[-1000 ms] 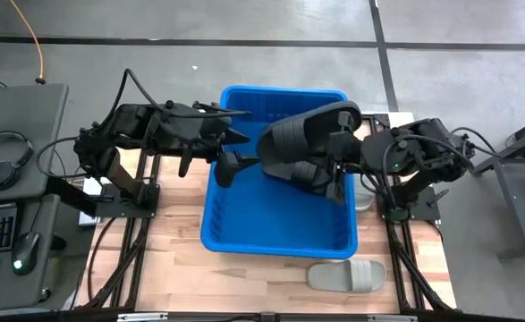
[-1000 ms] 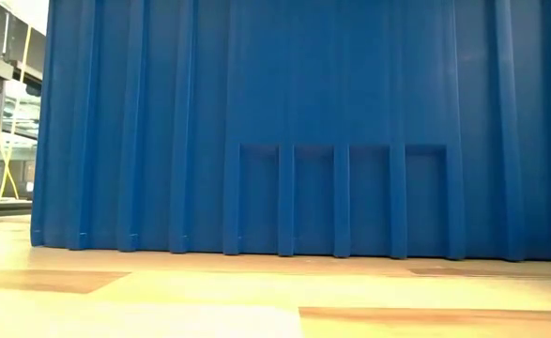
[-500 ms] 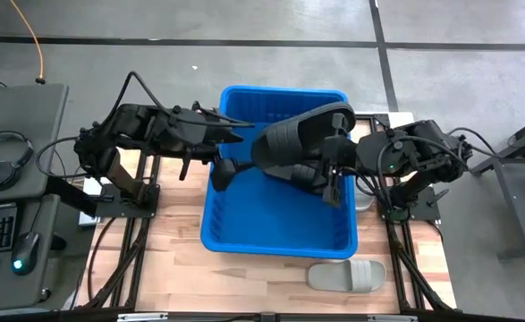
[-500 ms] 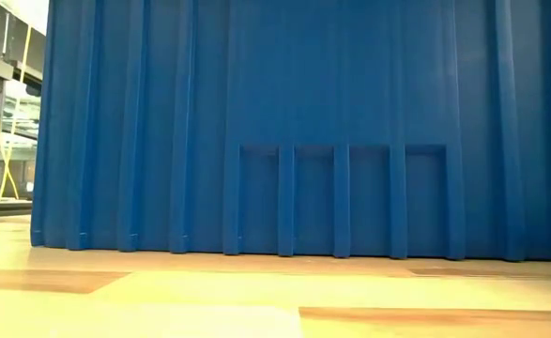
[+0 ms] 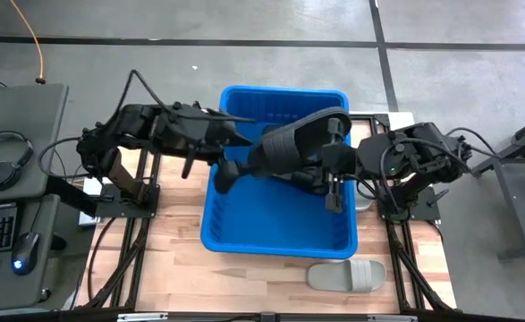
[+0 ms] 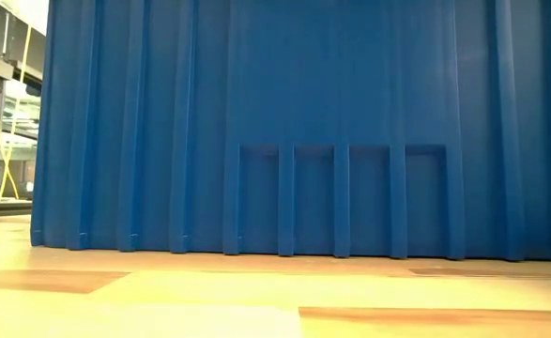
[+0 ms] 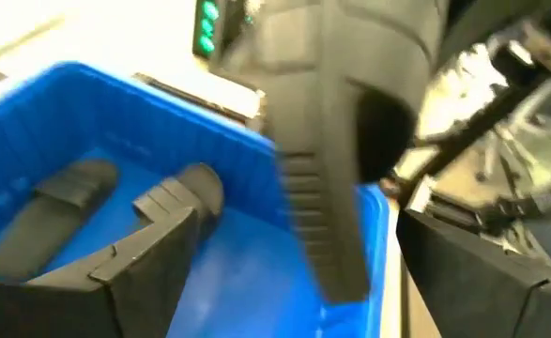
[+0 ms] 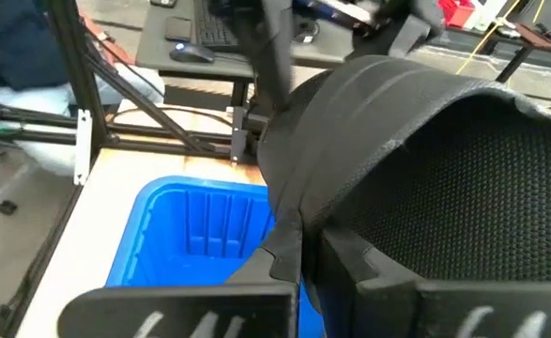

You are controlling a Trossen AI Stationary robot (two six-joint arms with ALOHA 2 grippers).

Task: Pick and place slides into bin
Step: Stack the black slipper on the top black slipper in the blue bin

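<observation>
One light grey slide sandal is seen lying on the wooden table, just beside the near wall of the big bright blue plastic bin. It is not yet put away. Part of another pale thing is seen at the bin's right side, under the right arm, but what it is cannot be told.

Inside the bin, black slides are seen already lying on the floor, so part of the job is judged to be done.

A matte black slide sandal is held up over the bin. It is clamped by the right gripper, which is reached in from the right. The left gripper is reached in over the bin's left wall, near the held slide's end. Its fingers are open.
</observation>
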